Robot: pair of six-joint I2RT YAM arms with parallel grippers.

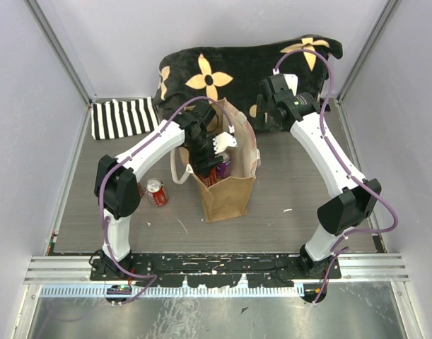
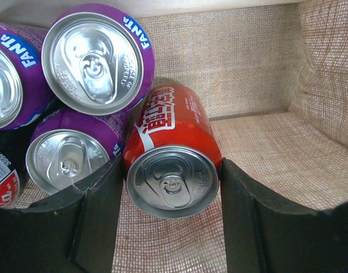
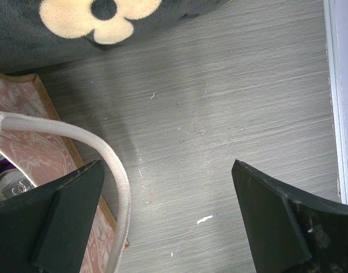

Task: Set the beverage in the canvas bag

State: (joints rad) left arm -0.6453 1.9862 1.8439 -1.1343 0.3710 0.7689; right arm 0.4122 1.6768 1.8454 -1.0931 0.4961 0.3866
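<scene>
My left hand (image 2: 171,168) is deep inside the canvas bag (image 1: 230,194), closed on the red can (image 2: 174,136). Both pads meet the can's sides just behind its silver top, and I see no gap on either side. I hold it roughly upright, its top towards my wrist and its base towards the floor of the bag. I judge that is because the purple Fanta cans (image 2: 97,57) crowd the left of the bag, leaving only the woven floor on the right bare. The can looks to be a little above that floor, touching the nearest purple one on its left. So the beverage sits squarely between my fingers and well below the bag's rim.

My right hand (image 3: 168,170) is wide open and holds nothing. It hangs over the bare worktop (image 3: 230,102) just beside the bag's far corner, with the cream strap handle (image 3: 114,165) curving past its left finger. Whether that finger touches the strap I cannot tell. I take it the hand waits there to steady the bag or keep its mouth open. A second red can (image 1: 156,192) stands on the worktop outside the bag, near my left elbow, well apart from either hand.
</scene>
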